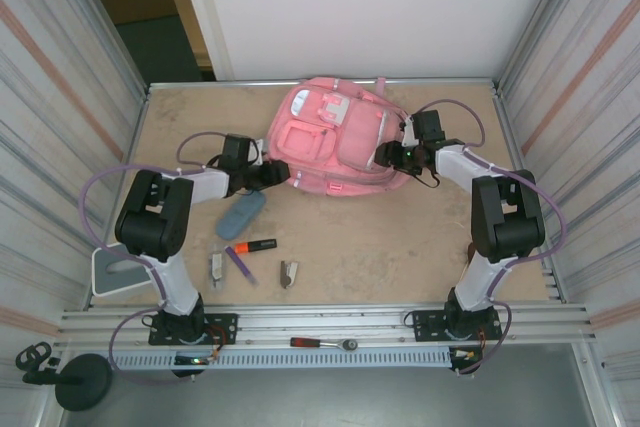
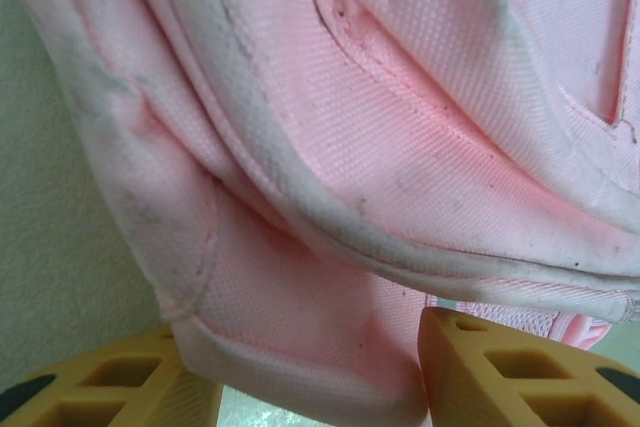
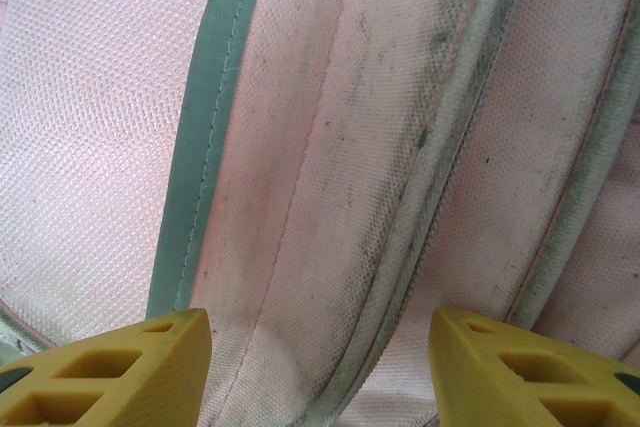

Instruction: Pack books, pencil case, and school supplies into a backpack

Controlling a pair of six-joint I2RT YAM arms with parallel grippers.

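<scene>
**Both grippers on the backpack**

The pink backpack (image 1: 335,142) lies flat at the far middle of the table (image 1: 420,247), front pockets up. Any print on its patches is too small to read. The left gripper (image 1: 280,175) is at its near-left edge. From the wrist, a fold of pink fabric fills the gap between the yellow fingers (image 2: 500,372) and touches both, but it does not yet have a grasp on the backpack. The right gripper (image 1: 385,155) is at the right edge, with its fingers (image 3: 120,367) apart against grubby fabric and a green trim (image 3: 205,127). Pinching or not, I cannot tell. The pencil case (image 1: 242,214) lies near the backpack's near-left corner, with the highlighter (image 1: 250,246) and pen (image 1: 240,265) nearer the arm bases.
</scene>
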